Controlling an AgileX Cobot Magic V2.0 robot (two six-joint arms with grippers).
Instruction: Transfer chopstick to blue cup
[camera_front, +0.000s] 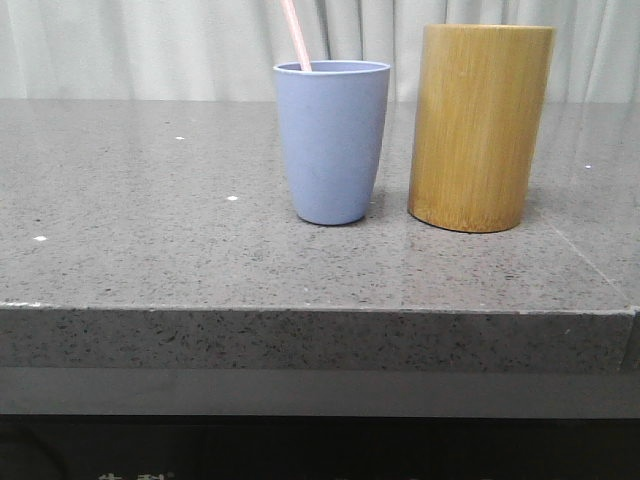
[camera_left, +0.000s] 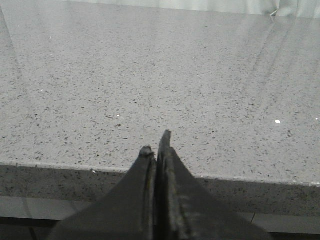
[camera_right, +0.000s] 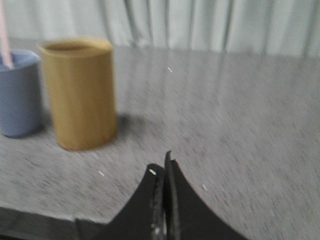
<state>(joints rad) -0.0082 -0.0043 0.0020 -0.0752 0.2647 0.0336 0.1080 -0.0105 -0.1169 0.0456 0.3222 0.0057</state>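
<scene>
The blue cup (camera_front: 331, 140) stands upright on the grey stone table, left of the bamboo cylinder. A pale-pink chopstick (camera_front: 296, 34) sticks out of its far left rim and leans left; its top is cut off by the frame. The cup (camera_right: 17, 92) and the chopstick (camera_right: 4, 37) also show at the edge of the right wrist view. My left gripper (camera_left: 157, 145) is shut and empty over the table's front edge. My right gripper (camera_right: 162, 165) is shut and empty, above bare table, apart from both containers. Neither gripper shows in the front view.
A tall tan bamboo cylinder (camera_front: 480, 125) stands right of the blue cup, close to it; it also shows in the right wrist view (camera_right: 80, 92). The grey speckled table (camera_front: 150, 240) has a thick front edge. A pale curtain hangs behind.
</scene>
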